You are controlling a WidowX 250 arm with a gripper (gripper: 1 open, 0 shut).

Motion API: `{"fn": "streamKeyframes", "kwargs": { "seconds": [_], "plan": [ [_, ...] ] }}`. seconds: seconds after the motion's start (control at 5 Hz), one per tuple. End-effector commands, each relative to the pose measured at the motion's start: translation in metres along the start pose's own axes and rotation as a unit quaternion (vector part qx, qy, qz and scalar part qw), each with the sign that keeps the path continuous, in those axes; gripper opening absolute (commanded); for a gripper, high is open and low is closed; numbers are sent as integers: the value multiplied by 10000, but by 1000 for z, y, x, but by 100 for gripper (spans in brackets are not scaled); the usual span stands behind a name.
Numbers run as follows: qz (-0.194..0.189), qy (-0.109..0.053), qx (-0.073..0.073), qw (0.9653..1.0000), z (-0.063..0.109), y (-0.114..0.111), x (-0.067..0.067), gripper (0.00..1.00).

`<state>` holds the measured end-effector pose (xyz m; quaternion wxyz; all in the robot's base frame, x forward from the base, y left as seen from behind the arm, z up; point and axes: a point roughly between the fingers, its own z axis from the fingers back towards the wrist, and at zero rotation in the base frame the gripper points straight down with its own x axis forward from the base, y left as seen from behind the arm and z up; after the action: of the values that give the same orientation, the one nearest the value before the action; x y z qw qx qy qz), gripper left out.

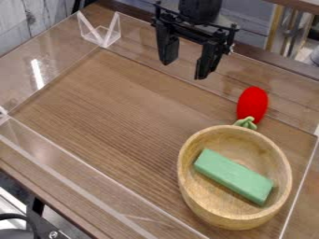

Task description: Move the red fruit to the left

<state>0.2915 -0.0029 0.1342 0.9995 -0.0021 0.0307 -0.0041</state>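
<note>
The tool (185, 58) hung over the far middle of the wooden bench (112, 103), its dark fingers (210, 63) pointing down and spread apart, released, with nothing between them. It stood clear above the wood, touching no object.

The red fruit (253, 102) lay on the bench toward the right side, just beyond the far rim of the wooden bowl (200, 201); its green stem end pointed toward the bowl and seemed to touch or nearly touch the rim. The fruit sat to the right of the tool and nearer the camera, apart from it.

The bowl occupied the near right corner and held a green block (233, 176) lying flat inside it.

Low clear walls (50, 149) ran along the bench's edges, one down the left side and one across the near edge, with a clear wall at the right close beside the bowl. A small clear angled stand (100, 31) stood at the far left. The whole left and middle of the bench showed bare wood from the fruit across to the left wall.
</note>
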Motion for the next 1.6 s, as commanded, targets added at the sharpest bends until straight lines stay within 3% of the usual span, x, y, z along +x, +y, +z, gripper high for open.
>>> {"fn": "streamKeyframes", "kwargs": {
  "seconds": [0.0, 0.2, 0.4, 0.6, 0.8, 1.0, 1.2, 1.4],
  "plan": [
    [437, -26, -34, 9990, -7, -12, 5, 100],
    [831, -157, -76, 9964, -15, -33, 15, 100],
    [766, -356, -83, 9964, -24, -61, 29, 100],
    [592, -549, -86, 9967, -30, -84, 43, 0],
    [267, -676, -140, 9973, -31, -103, 46, 100],
    [41, -828, -192, 9964, -29, -112, 48, 100],
    [356, -1011, -99, 9942, -22, -94, 57, 100],
    [674, -1190, -30, 9906, -14, -75, 63, 0]
  ]
}}
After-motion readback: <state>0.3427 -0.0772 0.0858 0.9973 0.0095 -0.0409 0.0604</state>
